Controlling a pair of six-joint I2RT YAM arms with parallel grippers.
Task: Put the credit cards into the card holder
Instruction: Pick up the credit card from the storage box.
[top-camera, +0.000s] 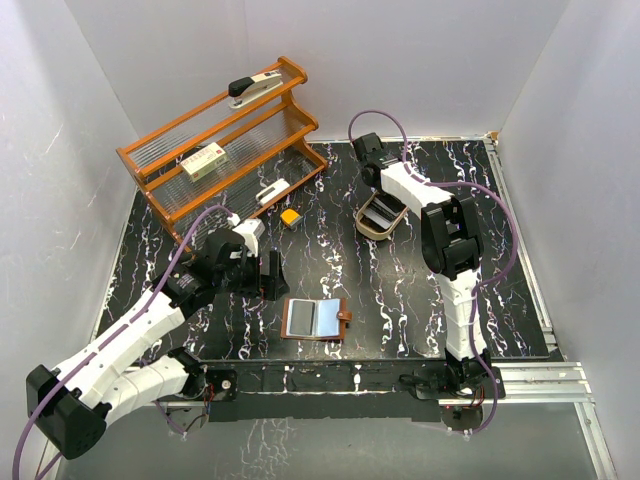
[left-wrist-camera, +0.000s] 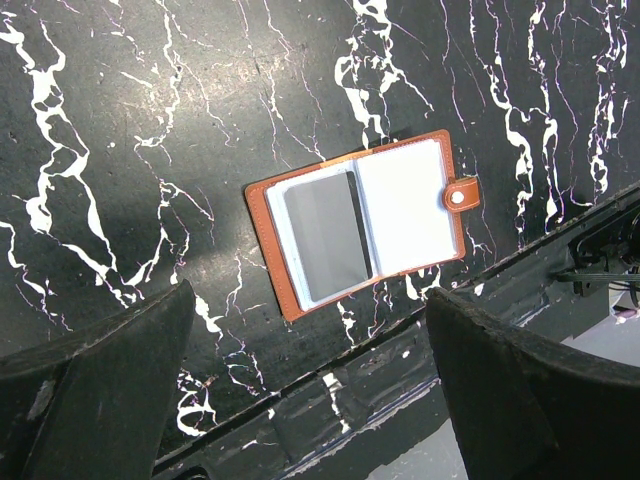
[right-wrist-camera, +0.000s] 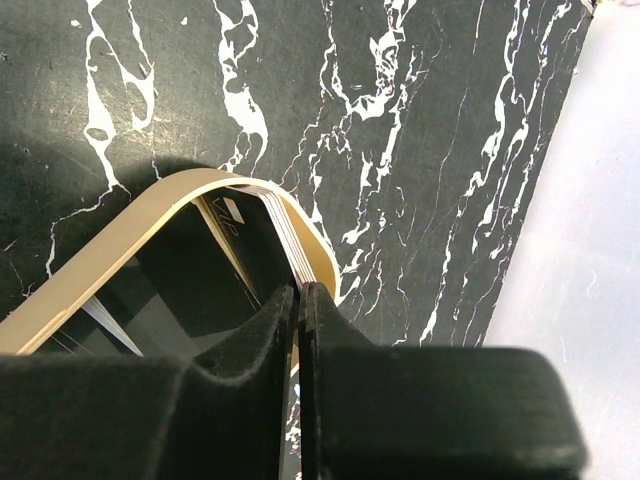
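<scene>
1. Right fingers (right-wrist-camera: 250, 350): pressed together at the rim of the tan oval tray (right-wrist-camera: 120, 240), with a pale sliver between them. I read this as a pinch on the top edge of one of the credit cards (right-wrist-camera: 285, 230), though the contact itself is hidden.
2. Credit cards: stacked on edge against the tray's inner wall, thin edges up and packed close. Others lean lower in the tray, partly in shadow.
3. Tray: sits on the black marbled worktop (top-camera: 420, 300), toward the back on the right arm's side, well apart from the card holder.
4. Card holder (left-wrist-camera: 405, 205): lies open and flat near the front edge of the worktop. A grey card (left-wrist-camera: 328, 238) shows in the pocket away from the closing tab, and the other pocket looks pale and free.
5. Left fingers (left-wrist-camera: 100, 390): spread wide, holding nothing, hovering above the card holder.
6. Step in hand, as I judge it: drawing one card out of the tray.
7. Handling note: I would lift straight up along the card's own plane so the neighbours do not ride up and the tray does not tip. I would confirm in the wrist view that only one edge is held, then clear the rim before swinging across.
8. Support note: the left fingers are well placed to press the leather down while the card slides in.
</scene>
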